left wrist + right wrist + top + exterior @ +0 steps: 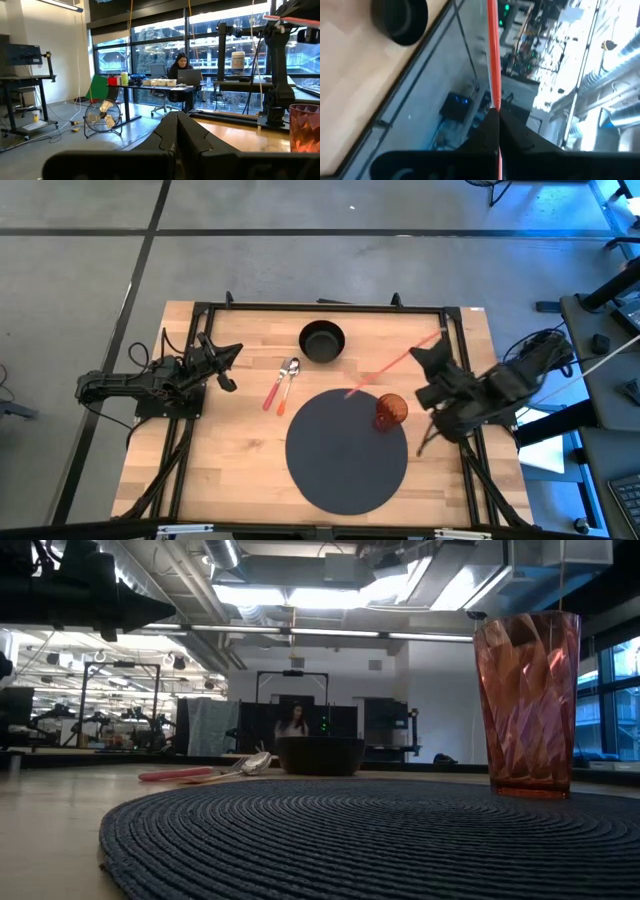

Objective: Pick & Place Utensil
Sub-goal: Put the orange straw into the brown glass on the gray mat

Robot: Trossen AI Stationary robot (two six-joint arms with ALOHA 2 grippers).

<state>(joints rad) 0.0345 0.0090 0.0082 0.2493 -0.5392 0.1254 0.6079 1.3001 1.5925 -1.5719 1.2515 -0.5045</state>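
Observation:
My right gripper (437,350) is raised over the table's right side and shut on a long thin red utensil (390,366), which slants out over the dark round placemat (347,455). A red-handled spoon and fork (281,385) lie flat on the wood, left of the mat. A black bowl (322,341) stands behind them and a red tumbler (391,411) stands on the mat's right part. My left gripper (226,367) waits, shut, at the table's left side; in its wrist view the fingers (177,131) meet. My right gripper pinches the red utensil between its two fingers near one end (494,102). The fingers lie across the utensil, and it sticks out to both sides of the fingertips. The utensil is lifted clear of the table and slants toward the placemat's far edge (350,393).
A black frame rail (320,307) runs along the table's far edge and down both sides. Bare wood lies between the left arm and the placemat. A person sits at a desk in the room beyond the table.

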